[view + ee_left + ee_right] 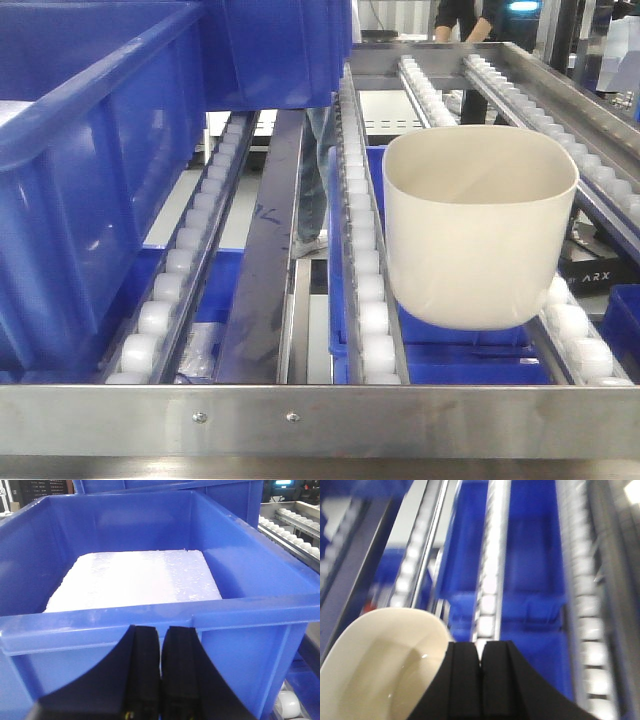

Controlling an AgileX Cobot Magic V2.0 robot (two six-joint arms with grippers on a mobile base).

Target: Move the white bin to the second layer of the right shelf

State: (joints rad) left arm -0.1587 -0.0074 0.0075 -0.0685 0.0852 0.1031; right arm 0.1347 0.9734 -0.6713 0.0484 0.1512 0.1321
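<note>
While white bin [470, 235] sits empty, blue crate [150, 575] holds white slab [137, 580].

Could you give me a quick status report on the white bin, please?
Left gripper shut, facing blue crate. Right gripper shut, empty. White bin sits on roller tracks. Nothing blocking.

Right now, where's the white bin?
Front view, right side: white bin sits on the roller tracks behind the front rail.

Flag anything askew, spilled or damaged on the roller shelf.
Nothing spilled or damaged. The white bin sits empty and roughly upright on the roller tracks, well behind the front rail. It spans the gap between two tracks, with blue crates showing below. The right wrist view is blurred.
</note>
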